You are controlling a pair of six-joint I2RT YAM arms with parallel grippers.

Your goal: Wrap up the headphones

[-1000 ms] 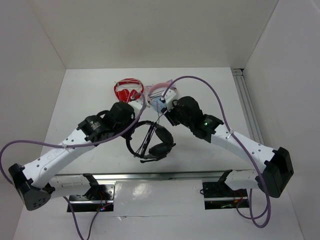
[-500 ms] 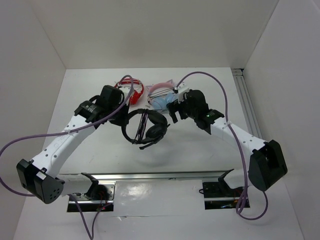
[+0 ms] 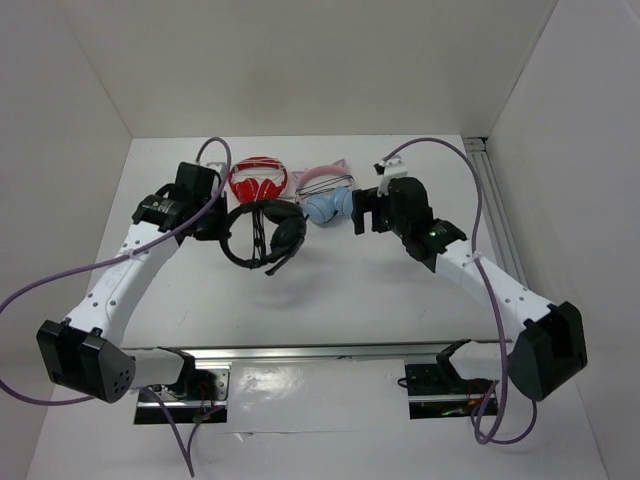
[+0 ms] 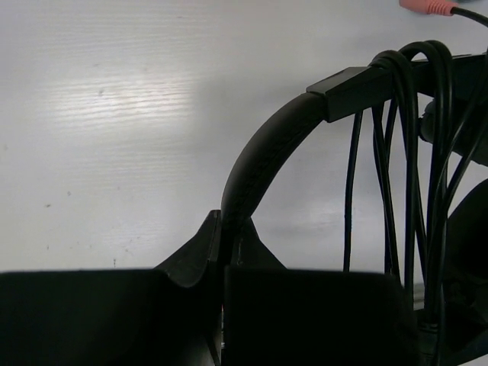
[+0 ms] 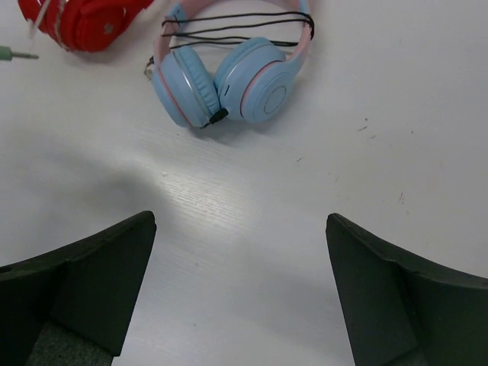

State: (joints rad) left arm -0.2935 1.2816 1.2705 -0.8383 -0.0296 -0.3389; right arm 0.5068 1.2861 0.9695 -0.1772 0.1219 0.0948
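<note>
The black headphones point(image 3: 264, 234) hang above the white table with their thin cable looped several times across the headband point(image 4: 263, 149). My left gripper point(image 3: 222, 222) is shut on the left side of the headband; in the left wrist view the band rises from between the pinched jaws, my left gripper point(image 4: 223, 229) at the bottom, and the cable loops point(image 4: 404, 152) hang to the right. My right gripper point(image 3: 365, 212) stands wide open to the right, apart from the headphones. In the right wrist view my right gripper point(image 5: 240, 229) has only bare table between its fingers point(image 5: 114, 259).
Red-and-white headphones point(image 3: 258, 183) and light-blue headphones with pink ears point(image 3: 328, 200) lie at the back of the table; both also show in the right wrist view, the blue ones point(image 5: 232, 72) just ahead. White walls enclose the table. A metal rail point(image 3: 495, 215) runs along the right edge.
My left arm has carried the black headphones back and to the left. My right gripper has opened wide, let go of the cable and swung away to the right.
</note>
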